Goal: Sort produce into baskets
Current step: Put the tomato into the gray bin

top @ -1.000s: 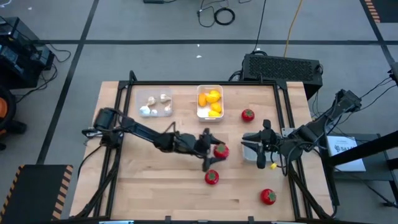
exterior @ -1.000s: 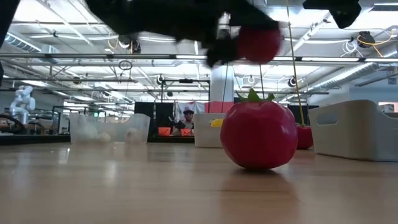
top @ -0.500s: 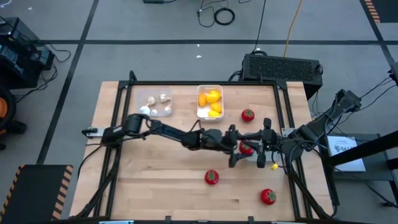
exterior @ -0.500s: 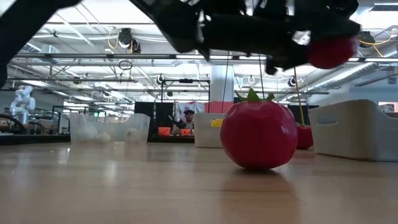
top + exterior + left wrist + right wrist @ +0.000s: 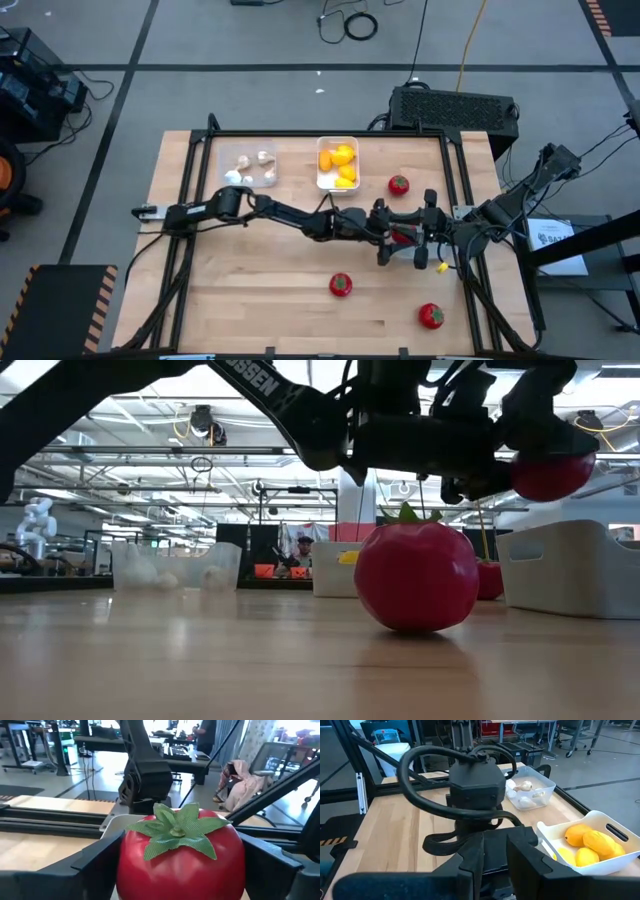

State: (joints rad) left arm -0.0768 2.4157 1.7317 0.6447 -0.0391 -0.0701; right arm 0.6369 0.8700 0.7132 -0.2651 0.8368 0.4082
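High view: overhead, straight down on the whole desk (image 5: 250,300). Low view: at desk-top height, level across the desk, close behind a tomato (image 5: 416,576). Left wrist view: very near its held tomato (image 5: 181,851). Right wrist view: faces the left arm (image 5: 472,782). High and right wrist views share the white basket (image 5: 592,851).

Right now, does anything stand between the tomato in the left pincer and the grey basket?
Yes, likely: the right pincer hangs at the grey basket, close beside the tomato held by the left pincer, crowding the drop.
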